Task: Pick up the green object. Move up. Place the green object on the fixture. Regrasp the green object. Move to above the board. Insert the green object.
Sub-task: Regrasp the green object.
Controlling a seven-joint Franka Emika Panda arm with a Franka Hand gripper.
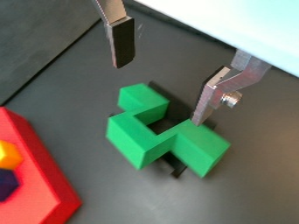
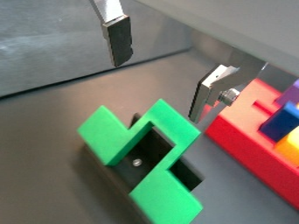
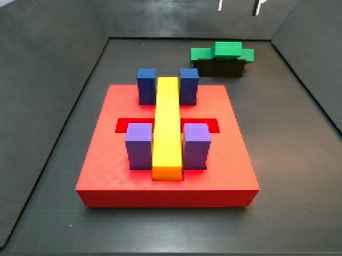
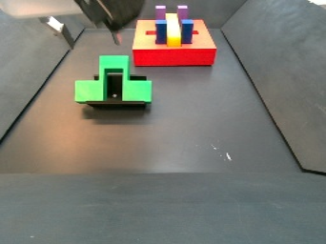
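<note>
The green object (image 1: 158, 131) is an arch-shaped piece that rests on the black fixture (image 3: 222, 68) at the far end of the floor. It also shows in the wrist view (image 2: 138, 162) and in both side views (image 3: 221, 51) (image 4: 112, 86). My gripper (image 1: 159, 92) hangs above it, open and empty, with a finger on each side and well clear of the piece. The gripper also shows in the wrist view (image 2: 160, 87) and at the frame edge in a side view (image 3: 241, 5). The red board (image 3: 120, 170) lies apart from it.
The board carries a long yellow bar (image 3: 166, 125), two blue blocks (image 3: 147, 82) and two purple blocks (image 3: 139, 148), with a recess beside the bar. Dark walls (image 3: 54, 90) enclose the black floor. The board's corner shows in both wrist views (image 1: 30, 175) (image 2: 251, 149).
</note>
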